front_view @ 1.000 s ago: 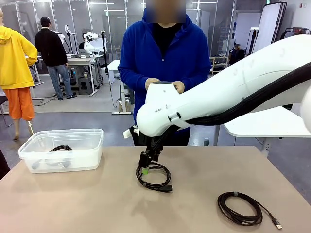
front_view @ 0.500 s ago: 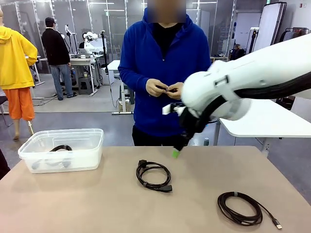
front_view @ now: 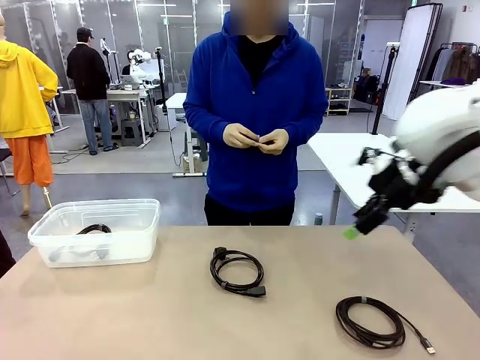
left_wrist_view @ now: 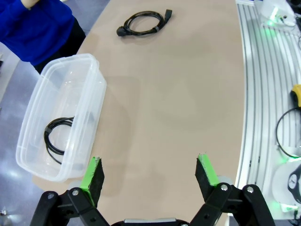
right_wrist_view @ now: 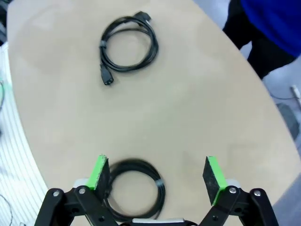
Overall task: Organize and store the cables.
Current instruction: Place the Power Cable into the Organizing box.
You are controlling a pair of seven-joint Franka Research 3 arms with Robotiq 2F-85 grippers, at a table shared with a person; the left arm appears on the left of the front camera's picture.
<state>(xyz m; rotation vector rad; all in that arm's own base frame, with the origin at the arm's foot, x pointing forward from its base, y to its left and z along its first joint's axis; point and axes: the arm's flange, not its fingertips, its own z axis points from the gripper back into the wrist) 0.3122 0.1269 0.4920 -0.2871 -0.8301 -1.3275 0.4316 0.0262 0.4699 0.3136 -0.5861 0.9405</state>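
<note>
One coiled black cable [front_view: 237, 273] lies at the table's middle, and a second coiled cable [front_view: 371, 321] lies near the front right. A third cable [front_view: 94, 229] rests inside the clear plastic bin [front_view: 142, 232] at the left. My right gripper [front_view: 352, 231] hangs open in the air above the table's right edge, holding nothing. In its wrist view, the right gripper [right_wrist_view: 155, 173] looks down on the near cable [right_wrist_view: 134, 188] and the middle cable [right_wrist_view: 128, 47]. My left gripper [left_wrist_view: 149, 170] is open over the table beside the bin [left_wrist_view: 70, 59], and the binned cable [left_wrist_view: 59, 139] shows through the clear wall.
A person in a blue hoodie stands at the far side, both hands [front_view: 259, 139] together at chest height on something small. A white table [front_view: 352, 161] stands behind at the right. Bare tabletop [front_view: 150, 315] lies between bin and cables.
My right arm has pulled back from the middle cable, swinging right and upward. The cable stays flat on the table. The person's hands stay together.
</note>
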